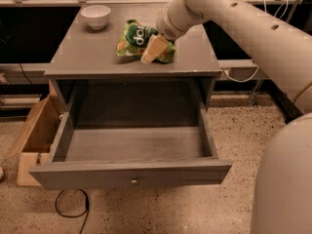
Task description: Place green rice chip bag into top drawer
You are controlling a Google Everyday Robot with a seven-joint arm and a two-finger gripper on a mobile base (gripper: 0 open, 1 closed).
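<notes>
Angled down from 2 o'clock on the pale arm, the end effector point(152, 50) overlaps the right-hand half of the green rice chip bag point(132, 38), its tan tip pointing toward 7 o'clock. Whether it is open, closed or already pressing on the foil cannot be told from this view. The bag lies crumpled on the grey surface point(83, 57) above the top drawer point(131, 173), right of centre, with its long axis running roughly from 10 o'clock to 4 o'clock. Most of its body lies at 10 to 11 o'clock from the tip, and one corner shows past the tip at 3 o'clock. Its dark green round logo faces up and carries white letters that may begin "do", but the word cannot be read whole. The drawer stands pulled out at 6 o'clock from the bag, its floor bare and its small round knob point(133, 181) at the front centre. A white bowl point(95, 15) sits well apart from the bag, at 10 o'clock. By my judgement the grasp is the step in hand, and the carry afterwards runs toward 6 o'clock and down.
</notes>
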